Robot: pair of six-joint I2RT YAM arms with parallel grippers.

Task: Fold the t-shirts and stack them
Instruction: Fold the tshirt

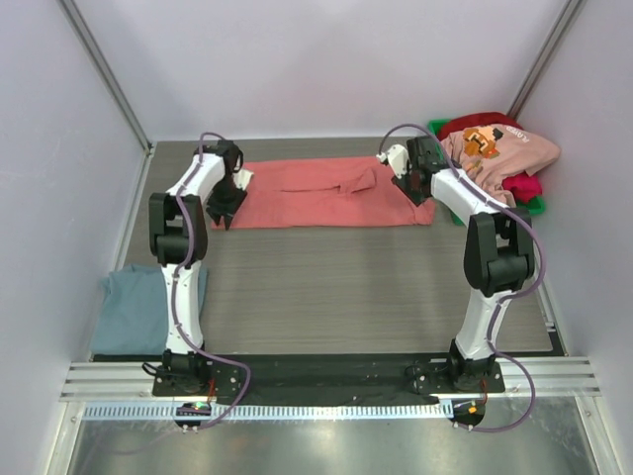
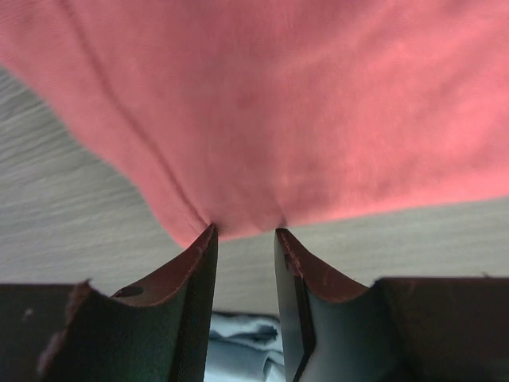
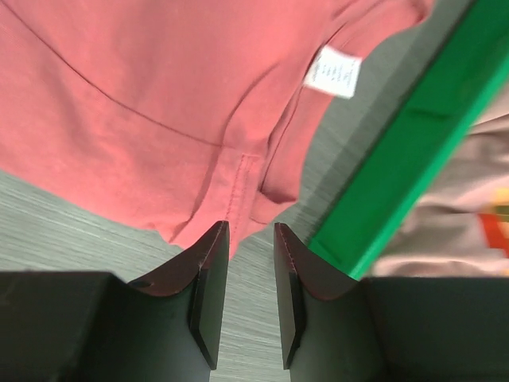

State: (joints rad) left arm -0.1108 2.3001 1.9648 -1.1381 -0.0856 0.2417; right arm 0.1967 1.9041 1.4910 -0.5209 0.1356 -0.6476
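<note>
A salmon-red t-shirt [image 1: 331,192] lies flat in a long folded band across the back of the table. My left gripper [image 1: 224,212] hovers over its left end, jaws open; the shirt's corner [image 2: 238,119] lies just past the fingertips [image 2: 245,231] and bare table and a bit of grey-blue cloth show between them. My right gripper [image 1: 415,193] is at the shirt's right end, also open [image 3: 250,225], with the hem and white label [image 3: 334,70] ahead. A grey-blue t-shirt [image 1: 138,307] lies at the near left. A light pink t-shirt with orange print [image 1: 495,148] and a crimson one [image 1: 521,186] sit piled at the back right.
A green plastic bin [image 1: 535,206] holds the pile at the back right; its rim [image 3: 413,151] runs close beside my right fingers. Pale walls close in the table on the left, the back and the right. The arm bases stand on a rail at the near edge.
</note>
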